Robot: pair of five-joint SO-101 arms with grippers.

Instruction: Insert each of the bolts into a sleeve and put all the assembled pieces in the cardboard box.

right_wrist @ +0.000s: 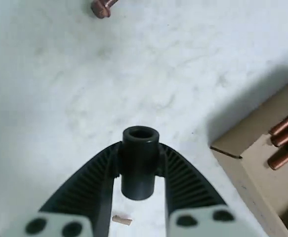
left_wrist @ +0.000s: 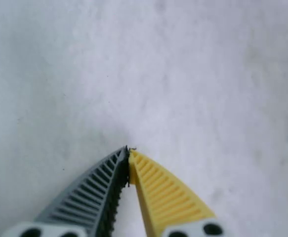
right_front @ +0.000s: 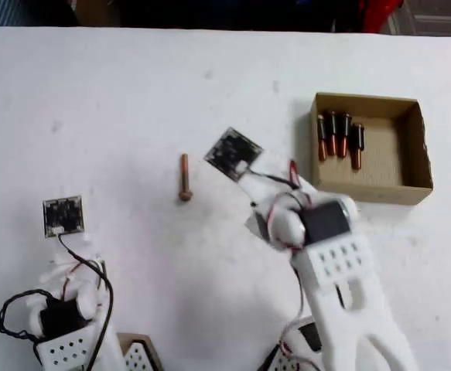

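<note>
Here, right claw [right_wrist: 140, 148] pinches 1 black sleeve [right_wrist: 140, 174].

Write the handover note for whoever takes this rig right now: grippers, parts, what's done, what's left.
Grippers: the left gripper is shut on nothing, over the table. The right gripper is shut on a black sleeve, between the bolt and the box.
Parts: one bolt lies loose on the table.
Done: four assembled pieces lie in the box.
Left: put the bolt into the held sleeve, then place that piece in the box.
</note>
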